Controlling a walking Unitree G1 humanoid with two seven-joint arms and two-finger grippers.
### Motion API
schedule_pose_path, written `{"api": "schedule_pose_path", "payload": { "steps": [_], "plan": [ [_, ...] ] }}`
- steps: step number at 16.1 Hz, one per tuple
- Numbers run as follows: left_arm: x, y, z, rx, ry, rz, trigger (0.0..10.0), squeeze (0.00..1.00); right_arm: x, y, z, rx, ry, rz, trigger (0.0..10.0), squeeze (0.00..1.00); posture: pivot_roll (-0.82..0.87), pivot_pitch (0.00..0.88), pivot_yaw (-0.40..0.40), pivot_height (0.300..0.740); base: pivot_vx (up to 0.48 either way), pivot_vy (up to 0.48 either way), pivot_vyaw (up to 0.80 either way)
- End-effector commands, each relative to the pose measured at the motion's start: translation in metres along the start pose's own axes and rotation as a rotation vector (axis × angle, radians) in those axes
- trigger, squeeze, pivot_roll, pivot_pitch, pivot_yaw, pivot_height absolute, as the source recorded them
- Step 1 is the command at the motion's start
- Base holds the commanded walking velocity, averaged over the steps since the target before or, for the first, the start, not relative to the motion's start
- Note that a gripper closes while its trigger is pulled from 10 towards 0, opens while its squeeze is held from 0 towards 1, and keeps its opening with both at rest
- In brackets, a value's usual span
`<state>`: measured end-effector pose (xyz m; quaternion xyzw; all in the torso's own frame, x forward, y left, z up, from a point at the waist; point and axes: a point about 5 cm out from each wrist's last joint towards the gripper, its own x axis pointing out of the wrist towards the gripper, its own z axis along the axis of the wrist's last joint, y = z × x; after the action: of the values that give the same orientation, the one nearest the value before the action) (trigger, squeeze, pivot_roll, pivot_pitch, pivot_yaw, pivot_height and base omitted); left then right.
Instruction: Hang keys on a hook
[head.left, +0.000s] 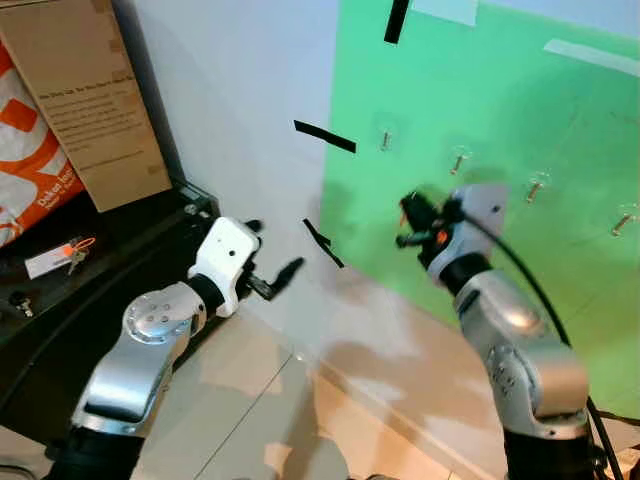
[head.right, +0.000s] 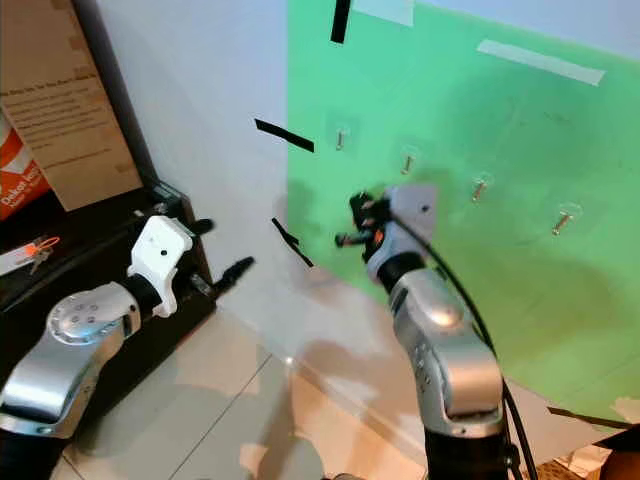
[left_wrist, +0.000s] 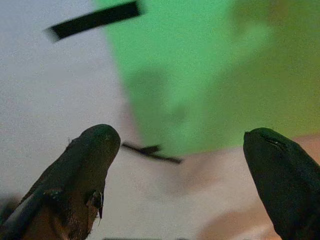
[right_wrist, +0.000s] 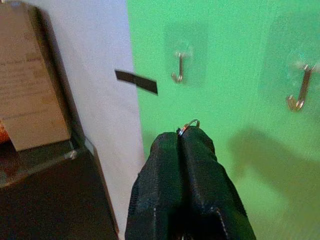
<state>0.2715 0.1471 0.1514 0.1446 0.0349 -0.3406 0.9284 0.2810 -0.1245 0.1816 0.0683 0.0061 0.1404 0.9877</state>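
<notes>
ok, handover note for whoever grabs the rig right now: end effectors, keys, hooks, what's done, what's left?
Right end effector: shut on a key ring, raised in front of the green board, short of the hooks.
Left end effector: open, holding nothing, raised beside the white wall.
Hooks: a row on the green board; the leftmost hook and the next hook are both bare.
Another set of keys with an orange tag lies on the black cabinet to the left.
Done: ring picked up and brought to the board.
Left: slip the ring over a hook, probably the leftmost, then release.
</notes>
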Motion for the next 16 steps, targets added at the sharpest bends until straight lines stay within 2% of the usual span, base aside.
{"api": "schedule_pose_path", "payload": {
  "steps": [1, 4, 8, 12, 16],
  "plan": [
    [-0.002, -0.006, 0.007, -0.005, -0.021, -0.09, 10.0, 0.0, 0.0, -0.001, 0.004, 0.027, -0.011, -0.004, 10.0, 0.0, 0.0, 0.0, -0.043, 0.74, 0.0, 0.0, 0.0],
    [-0.006, -0.008, 0.005, -0.01, -0.007, -0.141, 10.0, 0.0, 0.005, 0.004, 0.006, 0.05, -0.012, 0.026, 10.0, 0.0, -0.01, 0.0, -0.041, 0.74, 0.0, 0.0, 0.0],
    [-0.01, -0.004, 0.007, 0.002, 0.001, -0.129, 10.0, 0.0, 0.029, 0.022, 0.01, 0.075, 0.009, 0.086, 10.0, 0.0, 0.02, 0.0, -0.055, 0.74, 0.0, 0.0, 0.0],
    [-0.015, 0.0, 0.008, 0.02, 0.013, -0.128, 10.0, 0.0, 0.059, 0.02, 0.017, 0.134, 0.027, 0.062, 10.0, 0.0, 0.03, 0.0, -0.059, 0.74, 0.0, 0.0, 0.0],
    [-0.016, 0.001, 0.009, 0.023, 0.024, -0.137, 10.0, 0.0, 0.076, 0.016, 0.018, 0.211, 0.04, 0.075, 10.0, 0.0, 0.03, 0.0, -0.042, 0.74, 0.0, 0.0, 0.0]
  ]
}}
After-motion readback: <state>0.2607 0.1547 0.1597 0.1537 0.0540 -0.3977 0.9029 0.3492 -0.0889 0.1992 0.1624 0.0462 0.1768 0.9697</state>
